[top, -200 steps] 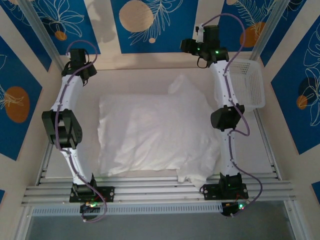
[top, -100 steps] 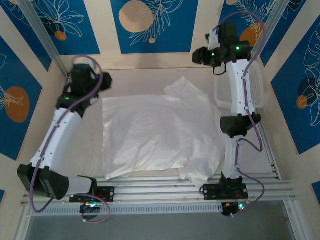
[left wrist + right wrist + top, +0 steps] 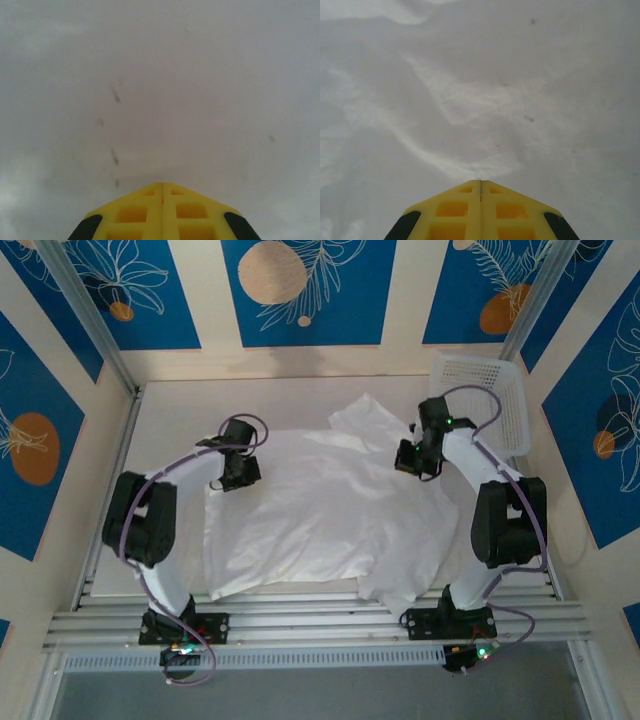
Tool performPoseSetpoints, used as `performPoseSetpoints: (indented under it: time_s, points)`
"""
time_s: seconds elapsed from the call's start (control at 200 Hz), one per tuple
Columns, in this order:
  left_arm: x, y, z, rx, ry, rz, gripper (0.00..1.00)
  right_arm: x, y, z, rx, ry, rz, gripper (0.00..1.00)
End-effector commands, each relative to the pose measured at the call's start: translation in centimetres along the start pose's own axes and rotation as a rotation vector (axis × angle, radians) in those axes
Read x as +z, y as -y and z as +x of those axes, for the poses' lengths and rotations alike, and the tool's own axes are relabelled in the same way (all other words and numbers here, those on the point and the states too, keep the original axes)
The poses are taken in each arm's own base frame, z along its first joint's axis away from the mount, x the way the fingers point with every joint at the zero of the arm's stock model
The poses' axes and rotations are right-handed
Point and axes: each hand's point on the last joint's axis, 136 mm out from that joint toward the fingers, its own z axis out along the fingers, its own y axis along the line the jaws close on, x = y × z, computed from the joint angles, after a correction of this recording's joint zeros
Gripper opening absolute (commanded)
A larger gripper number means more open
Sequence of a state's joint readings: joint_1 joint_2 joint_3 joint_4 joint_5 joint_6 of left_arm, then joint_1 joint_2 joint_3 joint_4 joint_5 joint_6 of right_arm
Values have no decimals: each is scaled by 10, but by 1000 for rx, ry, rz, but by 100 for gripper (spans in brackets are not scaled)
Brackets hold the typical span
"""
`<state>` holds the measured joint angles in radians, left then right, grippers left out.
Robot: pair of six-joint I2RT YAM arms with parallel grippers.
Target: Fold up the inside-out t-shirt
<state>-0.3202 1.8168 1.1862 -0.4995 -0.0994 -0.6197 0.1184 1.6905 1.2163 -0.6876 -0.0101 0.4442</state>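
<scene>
Both arms have swung down from the far corners onto the cloth's side edges.
The t-shirt (image 3: 330,510) lies spread across the middle of the table (image 3: 170,420), its near right corner spilling over the rail (image 3: 300,605) — thin, limp, light, likely to sag and slide, so best pinched at a seam or corner. Overhead places the left gripper (image 3: 238,468) and right gripper (image 3: 415,458) over it; the wrist views add that each yellow pair is pressed together, tips at white fabric with dark specks, nothing visibly caught between.
</scene>
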Motion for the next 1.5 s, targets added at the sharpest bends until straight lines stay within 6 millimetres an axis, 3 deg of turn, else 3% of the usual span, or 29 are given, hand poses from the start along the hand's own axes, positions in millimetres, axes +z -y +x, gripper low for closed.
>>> performPoseSetpoints:
  time_s: [0.0, 0.205, 0.325, 0.62, 0.7, 0.77, 0.825, 0.925, 1.04, 1.1, 1.165, 1.225, 1.315, 1.4, 1.495]
  points:
    - [18, -17, -26, -62, 24, -62, 0, 28, -16, -28, 120, 111, -78, 0]
    - [46, -51, -59, -171, 9, -115, 0, 74, -20, -27, 164, 31, -56, 0]
    - [60, -59, -82, -232, -6, -83, 0, 98, -27, -33, 177, 2, -54, 0]
    - [65, -80, -164, -332, 95, -63, 0, 136, -71, -76, 128, -6, -118, 0]
    - [63, -86, -190, -357, 135, -42, 0, 136, -90, -94, 93, 20, -150, 0]
    - [50, -86, -212, -357, 167, -3, 0, 122, -107, -108, 68, 32, -183, 0]
    - [27, -84, -226, -334, 212, 23, 0, 103, -118, -117, 39, 57, -204, 0]
    - [-32, -72, -234, -303, 307, 100, 17, 55, -126, -122, -3, 149, -221, 0]
    - [-102, -51, -209, -303, 389, 252, 31, 1, -108, -103, -12, 262, -203, 4]
    - [-131, -38, -184, -276, 414, 301, 37, -18, -83, -81, 40, 305, -169, 11]
    - [-149, -21, -149, -206, 412, 316, 40, -27, -47, -46, 163, 330, -128, 12]
    - [-156, -1, -112, -102, 390, 317, 41, -35, -20, -14, 267, 360, -122, 14]
    - [-153, 14, -56, 30, 344, 281, 43, -28, 26, 56, 416, 294, -38, 15]
    - [-145, 20, -11, 69, 299, 289, 44, -24, 48, 117, 465, 159, 34, 20]
    - [-140, 43, 30, 130, 262, 387, 49, -25, 64, 175, 460, 5, 137, 28]
